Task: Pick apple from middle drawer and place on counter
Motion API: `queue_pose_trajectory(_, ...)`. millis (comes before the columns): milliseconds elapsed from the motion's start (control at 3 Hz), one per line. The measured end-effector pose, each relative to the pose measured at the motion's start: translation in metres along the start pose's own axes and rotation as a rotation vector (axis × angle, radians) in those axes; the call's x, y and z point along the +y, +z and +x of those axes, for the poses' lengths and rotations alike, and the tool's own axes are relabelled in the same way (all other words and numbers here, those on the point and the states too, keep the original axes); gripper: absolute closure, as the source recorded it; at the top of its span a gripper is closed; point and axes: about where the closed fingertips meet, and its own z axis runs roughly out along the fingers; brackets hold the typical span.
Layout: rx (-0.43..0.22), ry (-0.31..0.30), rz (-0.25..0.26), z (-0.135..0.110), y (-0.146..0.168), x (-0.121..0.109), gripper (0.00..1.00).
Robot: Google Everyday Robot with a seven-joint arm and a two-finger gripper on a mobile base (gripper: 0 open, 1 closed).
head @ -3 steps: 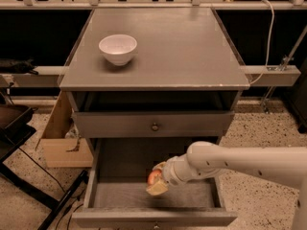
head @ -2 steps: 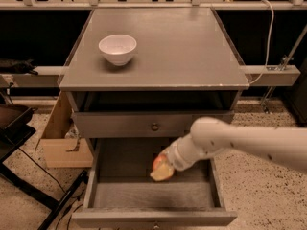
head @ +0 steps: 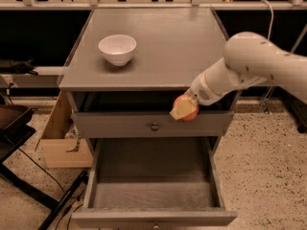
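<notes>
My gripper is shut on the apple, a small red apple with a yellowish patch. It holds the apple in the air in front of the upper drawer front, just below the counter's front edge and to the right of centre. The white arm reaches in from the right. The middle drawer is pulled open below, and its pale floor is bare. The grey counter spreads above the apple.
A white bowl stands on the counter's left half. The closed upper drawer front has a round dark knob. A cardboard box and dark chair legs sit on the floor at the left. A white cable hangs at the back right.
The gripper has lifted the apple out of the middle drawer and moved it up and right, to just under the counter's front edge. The drawer is now empty.
</notes>
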Motion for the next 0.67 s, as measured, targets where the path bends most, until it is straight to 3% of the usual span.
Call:
queue_pose_trajectory(333, -0.009, 0.041, -0.001, -0.0095, -0.032, -0.0104, 1.0)
queue_pose_trajectory(667, -0.009, 0.041, -0.001, -0.0096, -0.0319, -0.0102, 1.0)
